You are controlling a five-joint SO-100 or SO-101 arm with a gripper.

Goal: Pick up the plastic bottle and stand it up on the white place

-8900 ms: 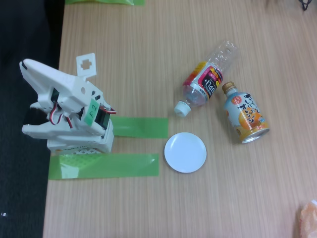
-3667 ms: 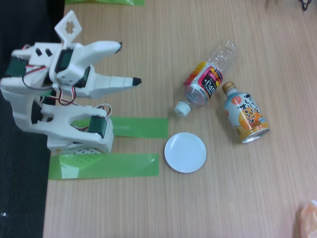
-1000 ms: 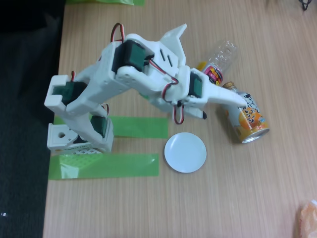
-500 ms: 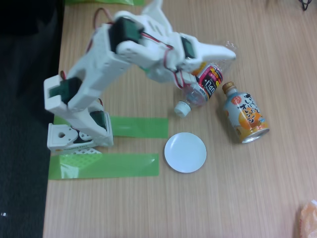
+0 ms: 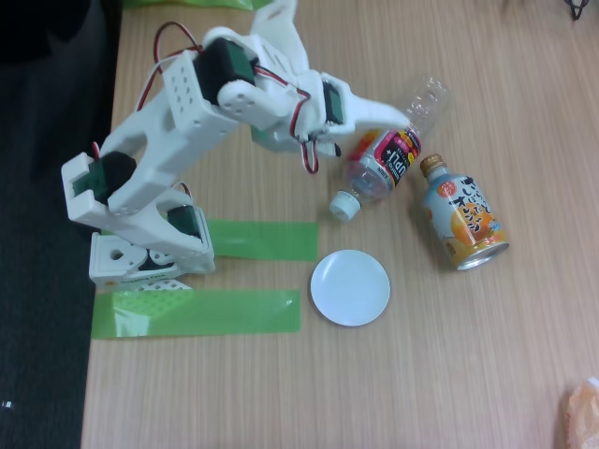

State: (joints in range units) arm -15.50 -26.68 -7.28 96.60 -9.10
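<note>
The claw (image 5: 374, 131) reaches over the lying plastic bottle (image 5: 388, 157), one white finger across its labelled middle; it is part open, not closed around it. The bottle lies on the wooden tabletop (image 5: 449, 355), cap toward the white plate (image 5: 350, 287), beside an orange bottle-can (image 5: 462, 224).

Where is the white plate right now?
In the fixed view the white plate sits on the table below centre, just right of the green tape strips, below the plastic bottle's cap, apart from it, with nothing on it.
</note>
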